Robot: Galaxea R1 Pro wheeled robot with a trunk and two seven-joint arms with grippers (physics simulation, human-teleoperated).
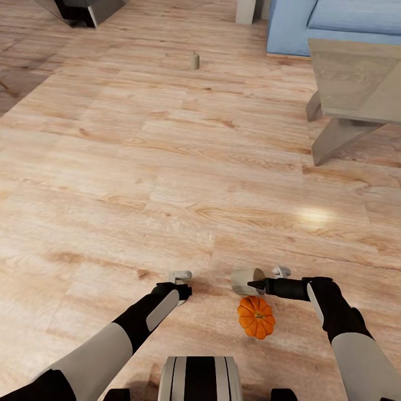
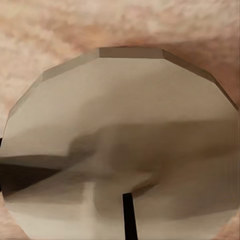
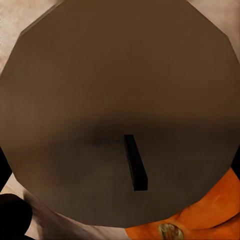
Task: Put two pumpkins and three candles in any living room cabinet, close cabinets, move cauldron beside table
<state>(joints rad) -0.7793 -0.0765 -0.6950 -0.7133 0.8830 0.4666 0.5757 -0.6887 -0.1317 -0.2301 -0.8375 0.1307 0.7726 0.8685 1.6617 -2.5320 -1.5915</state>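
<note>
My right gripper [image 1: 254, 284] reaches level over the floor, shut on a grey-beige candle [image 1: 240, 281] held on its side. That candle's top [image 3: 120, 100] with its black wick shows very close in the right wrist view. One orange pumpkin [image 1: 256, 317] sits on the floor just below that hand, and its edge [image 3: 210, 220] peeks past the candle. My left gripper [image 1: 181, 288] points down at the floor, shut on a second candle [image 2: 130, 115] that the hand hides in the head view. A third candle [image 1: 194, 60] stands upright far ahead. The cabinet and the cauldron are out of view.
The low pale-grey table [image 1: 356, 78] with angled legs stands at the far right, in front of a blue sofa [image 1: 295, 28]. A dark piece of furniture [image 1: 83, 11] is at the far left corner. Wide wood floor lies between. My own base [image 1: 200, 379] is at the near edge.
</note>
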